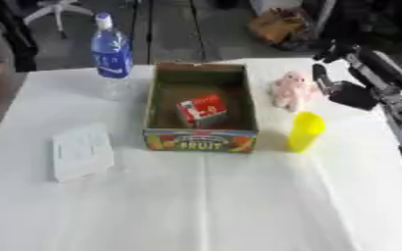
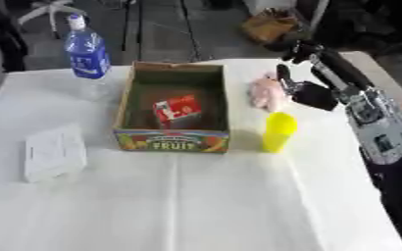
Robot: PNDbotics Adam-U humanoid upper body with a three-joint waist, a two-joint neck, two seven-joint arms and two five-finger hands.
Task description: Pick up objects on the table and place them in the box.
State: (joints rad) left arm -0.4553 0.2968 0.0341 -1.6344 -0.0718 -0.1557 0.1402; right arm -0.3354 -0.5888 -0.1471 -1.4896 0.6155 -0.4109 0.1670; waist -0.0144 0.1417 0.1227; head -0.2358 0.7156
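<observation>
So on the white table (image 1: 204,206) I count one box (image 1: 201,139), one carton (image 1: 202,111), one bottle (image 1: 111,51), one pink plush (image 1: 289,90), one yellow cup (image 1: 307,130) and one flat white packet (image 1: 82,151). The box is cardboard, open on top, sitting mid-table, and the front panel says "FRUIT" in big letters with fruit pictures either side. The red and white carton is already inside it, tilted a bit; there's print on it but I can't read any. The bottle has clear liquid and a blue label, standing upright off the box's far left corner, label unreadable too. The plush is just right of the box, the cup stands upright near its front right corner, and the packet lies well off to the left. Only the right hand (image 2: 303,90) is showing, right beside the plush; its fingers are spread open and it hasn't got hold of anything.
</observation>
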